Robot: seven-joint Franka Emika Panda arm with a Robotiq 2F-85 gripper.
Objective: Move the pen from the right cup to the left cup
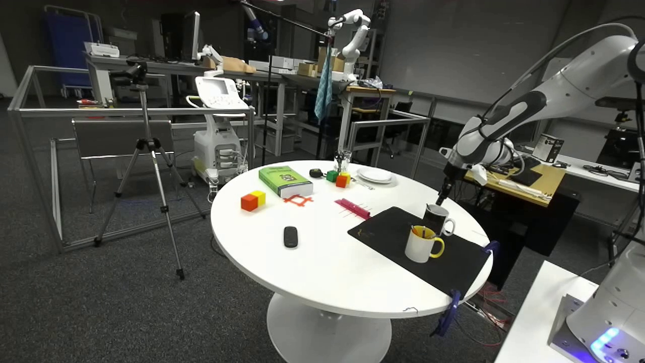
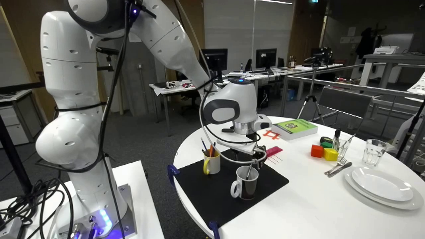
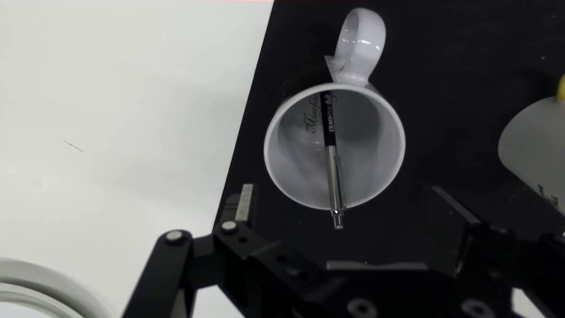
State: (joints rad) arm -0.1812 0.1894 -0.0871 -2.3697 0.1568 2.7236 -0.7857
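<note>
Two jaws of your claw (image 3: 348, 203) stand spread, gripping nothing, near the dark cup (image 3: 379, 148). The pen (image 3: 333, 170) leans inside that cup; you seem to have grasp, lift and transfer to the yellow-handled mug (image 1: 417, 248) near the cup all left.

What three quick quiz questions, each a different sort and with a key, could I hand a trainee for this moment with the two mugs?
1. Fill in: the pen leaning in the dark right cup is printed with the word ____.
2. True or false: the claw is open and holds nothing.
3. Multiple choice: the right cup and the yellow-handled left cup both stand on (A) a green book, (B) a black mat, (C) a white plate.

Key: 1 HUAWEI; 2 true; 3 B.
</note>
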